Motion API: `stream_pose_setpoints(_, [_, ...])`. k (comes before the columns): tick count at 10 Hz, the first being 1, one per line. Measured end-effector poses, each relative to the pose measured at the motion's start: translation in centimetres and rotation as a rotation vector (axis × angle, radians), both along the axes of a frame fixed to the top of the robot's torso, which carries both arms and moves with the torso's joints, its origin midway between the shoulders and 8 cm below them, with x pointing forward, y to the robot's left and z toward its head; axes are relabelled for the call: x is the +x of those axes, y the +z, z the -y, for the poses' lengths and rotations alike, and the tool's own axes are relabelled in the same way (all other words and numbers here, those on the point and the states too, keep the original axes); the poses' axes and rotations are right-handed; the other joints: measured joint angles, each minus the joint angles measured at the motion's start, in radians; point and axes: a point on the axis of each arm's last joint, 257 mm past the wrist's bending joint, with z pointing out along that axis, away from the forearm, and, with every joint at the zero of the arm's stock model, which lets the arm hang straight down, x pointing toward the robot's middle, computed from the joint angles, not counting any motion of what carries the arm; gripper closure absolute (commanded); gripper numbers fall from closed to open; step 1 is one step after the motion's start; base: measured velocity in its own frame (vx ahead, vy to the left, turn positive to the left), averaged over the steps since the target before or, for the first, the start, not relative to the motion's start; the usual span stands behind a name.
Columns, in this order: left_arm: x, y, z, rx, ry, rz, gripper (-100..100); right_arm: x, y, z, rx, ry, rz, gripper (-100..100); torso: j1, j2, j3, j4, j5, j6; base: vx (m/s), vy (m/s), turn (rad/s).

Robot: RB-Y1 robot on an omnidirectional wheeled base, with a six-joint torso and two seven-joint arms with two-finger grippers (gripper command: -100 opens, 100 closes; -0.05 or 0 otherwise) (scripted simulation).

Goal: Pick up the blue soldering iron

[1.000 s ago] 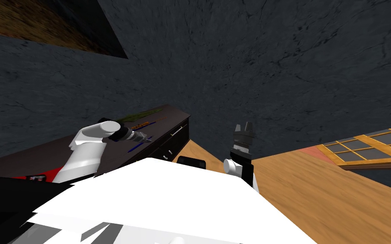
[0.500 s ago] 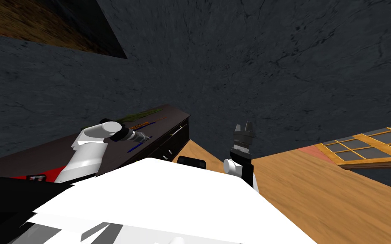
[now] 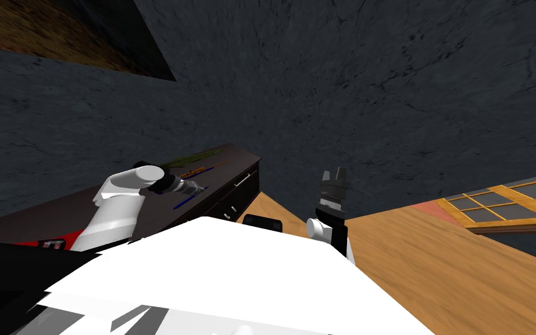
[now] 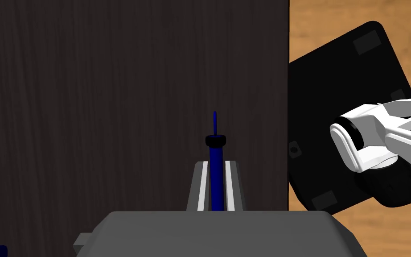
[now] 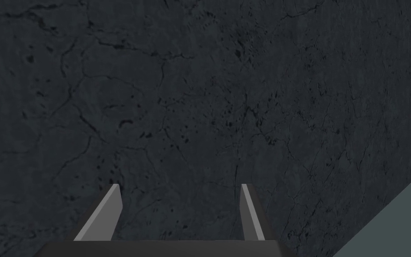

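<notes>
The fingers (image 4: 201, 187) of the left gripper (image 4: 218, 164) were clenched on the blue soldering iron (image 4: 216, 178), pressing either side of its slim handle. The black collar (image 4: 216, 141) and thin tip (image 4: 215, 121) projected past the fingertips. The hold sat on a narrow, smooth-looking shaft, so the likeliest failure seemed to be the iron pivoting between the blades during a lift, dipping tip-down and slipping out. Whether the iron was clear of the dark wood-grain surface (image 4: 111, 89) could not be told. A lift that drifted sideways might scrape the tip along it. In the head view the left gripper (image 3: 197, 188) hung over that surface near its edge, so a dropped iron could roll off to the wooden floor (image 3: 435, 267). An orange tool (image 3: 191, 173) lay near, where a careless swing might knock it. The right gripper (image 3: 333, 174) was held up well apart, its fingers (image 5: 111, 209) spread and empty.
</notes>
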Motion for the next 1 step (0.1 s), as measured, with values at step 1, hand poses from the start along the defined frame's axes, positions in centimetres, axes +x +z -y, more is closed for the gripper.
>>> stream_pose_setpoints(1, [-0.06,0.09,0.03,-0.001,0.001,-0.002,0,0.00,0.00,0.00,0.000,0.000,0.000,0,0.000,0.000,0.000,0.000,0.001,0.000,0.000,0.000,0.000])
